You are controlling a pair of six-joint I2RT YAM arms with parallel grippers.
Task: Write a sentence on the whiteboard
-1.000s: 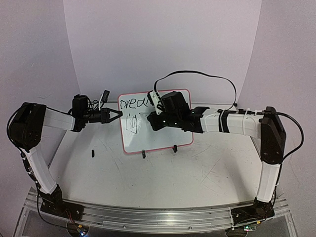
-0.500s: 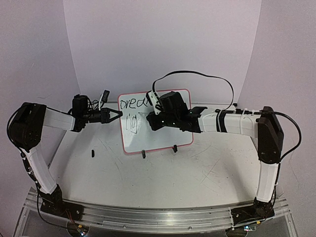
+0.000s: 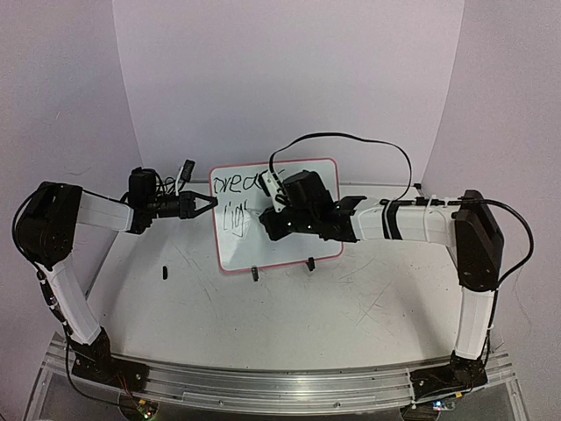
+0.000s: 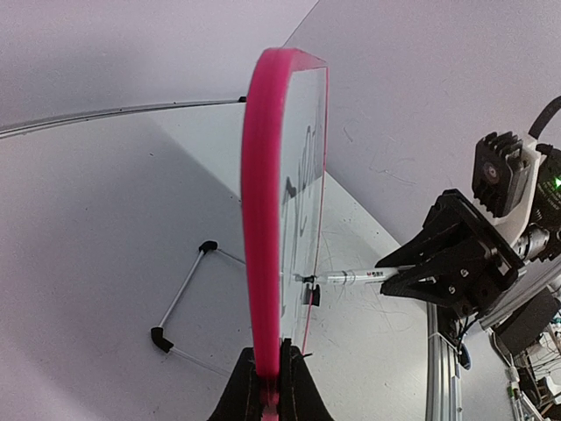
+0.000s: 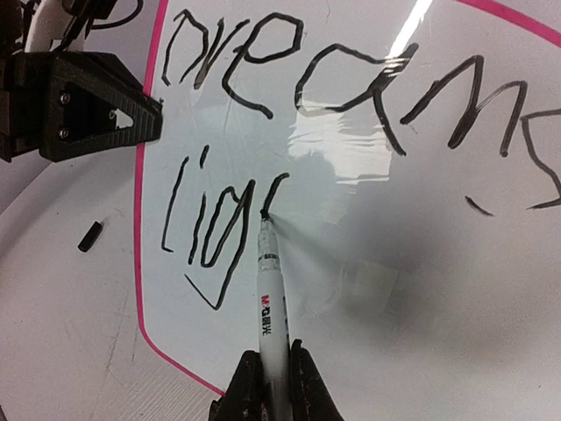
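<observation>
Whiteboard (image 5: 421, 289) reads "dreams lig".

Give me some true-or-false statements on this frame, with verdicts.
The left gripper clamps the frame of the whiteboard. True.
The right gripper is empty. False: it holds a marker, tip on the board.
The top line reads "dreams". True.
The second line is finished. False: only "lig" and one started stroke.
The whiteboard lies flat. False: it stands upright.
</observation>
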